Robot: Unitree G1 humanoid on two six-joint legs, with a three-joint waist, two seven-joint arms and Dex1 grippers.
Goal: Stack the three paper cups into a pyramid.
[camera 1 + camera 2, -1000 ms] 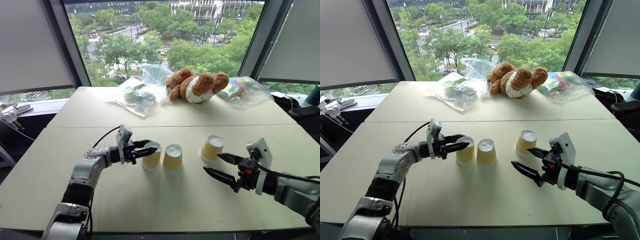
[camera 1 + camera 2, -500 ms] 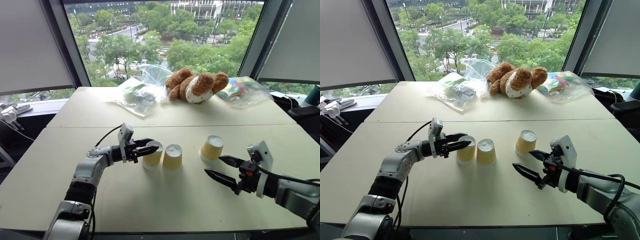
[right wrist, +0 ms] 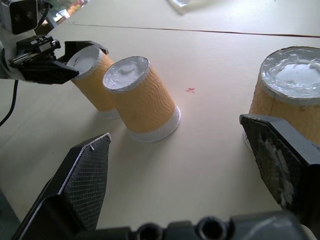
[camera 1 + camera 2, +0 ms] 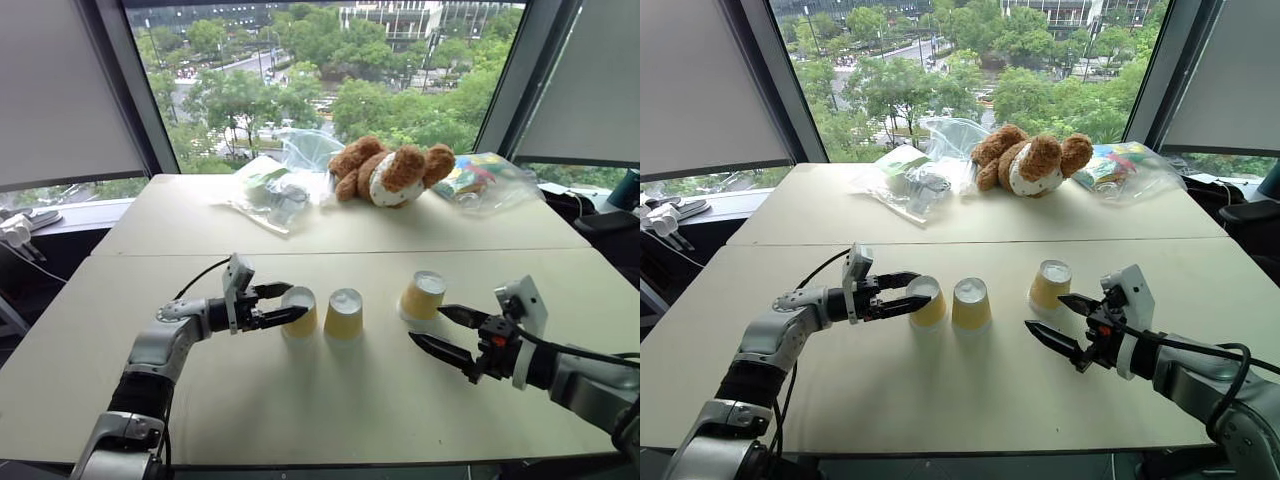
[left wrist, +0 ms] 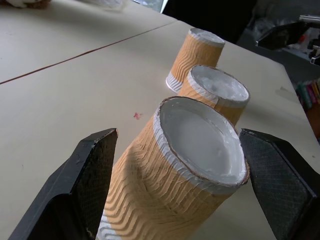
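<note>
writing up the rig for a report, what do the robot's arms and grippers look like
Both arms are silver-grey metal segments with black joints and a thin black cable looping alongside. Each wrist carries a white block-shaped camera housing. The left gripper and right gripper each have two black tapered fingers with cross-hatched textured inner pads.

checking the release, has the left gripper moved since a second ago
Yes. The left gripper has backed leftward off the left cup, away from the middle cup, its fingers now spread apart.
</note>
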